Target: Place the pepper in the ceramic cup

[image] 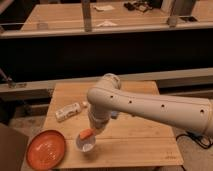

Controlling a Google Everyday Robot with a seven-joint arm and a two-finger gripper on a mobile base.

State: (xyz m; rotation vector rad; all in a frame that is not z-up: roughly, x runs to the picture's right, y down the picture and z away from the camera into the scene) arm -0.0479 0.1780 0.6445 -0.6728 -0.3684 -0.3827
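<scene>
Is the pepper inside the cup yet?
Not quite, it seems: the pepper lies at the far rim of the ceramic cup, below the tool. Whether the tool holds it, cannot tell.

My hand (93, 128) hung over the wooden tabletop (142, 142); behind stood a dark partition (105, 55) and a long wooden counter (65, 15).

The jaws hang low near the counter's (135, 145) front, just above the ceramic cup (86, 145), with the pepper (86, 134) at their tip over its mouth. An orange plate (46, 149) lies at the cup's nine o'clock, a white bottle (68, 111) at eleven.
</scene>
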